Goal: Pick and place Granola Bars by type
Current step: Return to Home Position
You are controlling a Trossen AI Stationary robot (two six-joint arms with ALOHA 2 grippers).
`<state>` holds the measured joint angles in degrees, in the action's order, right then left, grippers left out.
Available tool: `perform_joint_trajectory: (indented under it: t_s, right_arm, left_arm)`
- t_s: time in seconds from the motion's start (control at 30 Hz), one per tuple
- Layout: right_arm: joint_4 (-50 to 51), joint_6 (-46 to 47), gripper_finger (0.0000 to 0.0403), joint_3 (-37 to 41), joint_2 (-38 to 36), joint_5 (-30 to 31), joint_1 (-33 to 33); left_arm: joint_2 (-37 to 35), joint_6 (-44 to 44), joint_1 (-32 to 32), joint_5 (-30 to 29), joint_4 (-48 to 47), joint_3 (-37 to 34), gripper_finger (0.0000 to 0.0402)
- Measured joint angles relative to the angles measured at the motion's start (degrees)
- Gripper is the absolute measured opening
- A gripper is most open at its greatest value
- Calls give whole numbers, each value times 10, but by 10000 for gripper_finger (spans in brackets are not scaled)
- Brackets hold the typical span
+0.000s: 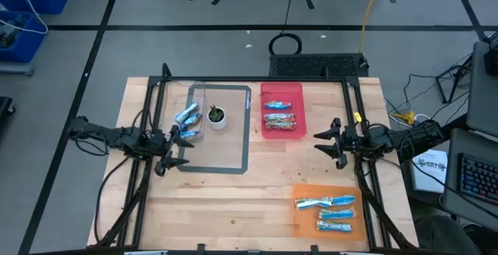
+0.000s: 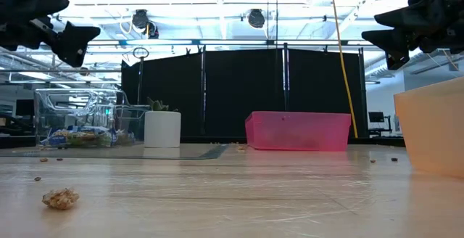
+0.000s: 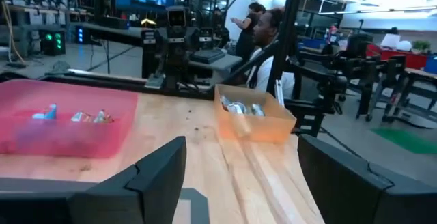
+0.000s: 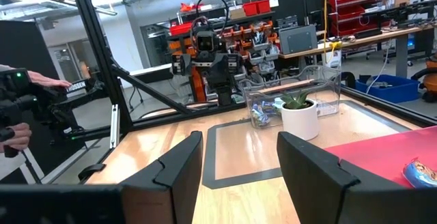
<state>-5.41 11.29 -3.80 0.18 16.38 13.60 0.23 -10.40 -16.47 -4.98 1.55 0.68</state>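
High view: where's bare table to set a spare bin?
Widest: bare wood left of the orange bin, below the grey tape outline in this view. Also the strip between pink bin and orange bin, though the open right gripper hangs beside it. Crowded: around the transparent bin, with plant and open left gripper close by.

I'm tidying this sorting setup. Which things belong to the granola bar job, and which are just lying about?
Job: granola bars, transparent bin, pink bin, orange bin.
Lying about: potted plant, crumb on the table.
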Motion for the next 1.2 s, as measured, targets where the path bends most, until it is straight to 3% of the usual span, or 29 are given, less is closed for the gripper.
perform_joint_trajectory:
  t_s: [0.27,0.57,1.2]
  right_arm:
    - [0,0,183,0,0,0,0]
    - [0,0,183,0,0,0,0]
    - [0,0,183,0,0,0,0]
  left_arm:
    - [0,54,2,-1,-2,-1,276]
    - [1,115,51,0,-4,-1,279]
    - [1,75,70,3,14,-1,278]
